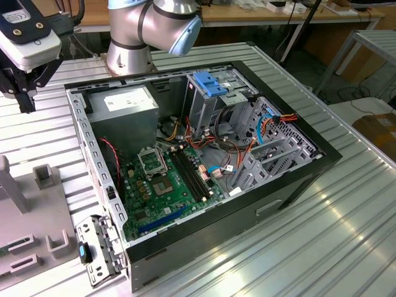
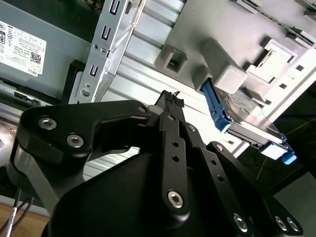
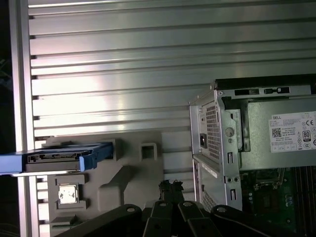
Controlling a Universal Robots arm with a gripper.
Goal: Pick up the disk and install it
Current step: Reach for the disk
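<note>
The fingers (image 2: pixel 169 101) are pressed together at their tips, pinching nothing, in both wrist views (image 3: pixel 170 186). In the exterior view they hang over the ribbed metal surface (image 1: pixel 346 223), just outside the open computer case (image 1: pixel 297 179), by the corner that holds the grey power-supply box (image 1: pixel 124 102).

The disk (image 3: pixel 54 159) stands on its short end in a grey holder plate (image 3: pixel 133 173) that lies on the surface. It is ahead of the fingertips and off to one side, well apart from them. From its narrow end it is a thin slab of dull silver metal, with a connector strip across the end face and a bright blue plastic rail along each side. One rail ends in a rounded blue tab. In the second wrist view the disk (image 2: pixel 249 121) shows a flat silver face, a dark edge and a blue rail running down the side nearer the fingers.

The case's perforated rear wall (image 3: pixel 217 128) is to the other side of the fingertips, apart from them.
</note>
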